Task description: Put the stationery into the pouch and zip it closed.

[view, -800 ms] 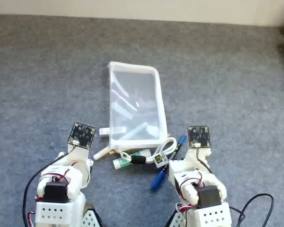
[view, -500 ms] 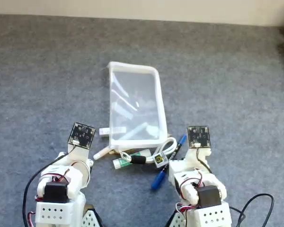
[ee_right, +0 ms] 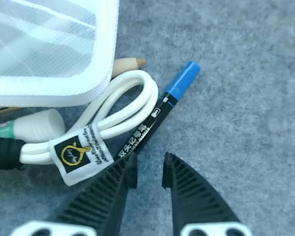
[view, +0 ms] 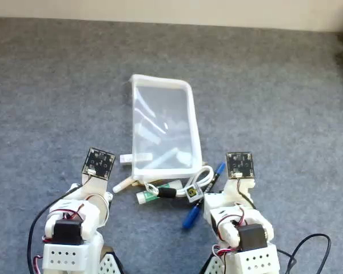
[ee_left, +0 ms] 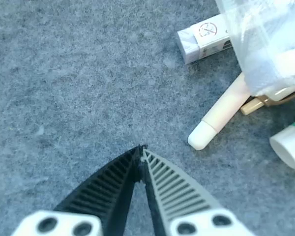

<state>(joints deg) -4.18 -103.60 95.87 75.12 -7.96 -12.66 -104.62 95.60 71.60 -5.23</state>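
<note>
Pouch [view: 160, 80] lies on the carpet [view: 274, 85] ahead of the 2 arms, stationery [view: 171, 189] loose at its near end; left gripper [ee_left: 140, 149] is closed, empty; right gripper [ee_right: 149, 160], slightly parted beside the blue marker [ee_right: 157, 117], seems ready to grab it

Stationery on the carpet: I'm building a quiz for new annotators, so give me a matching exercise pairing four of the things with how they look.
Things
1. marker
2. cable
3. pouch
4. small box

Looks
a. clear panel with white edging
b. blue cap, black barrel
c. white, rectangular, printed on one face
d. white, coiled, held by a tagged band

Pairs: 1-b, 2-d, 3-a, 4-c
</note>
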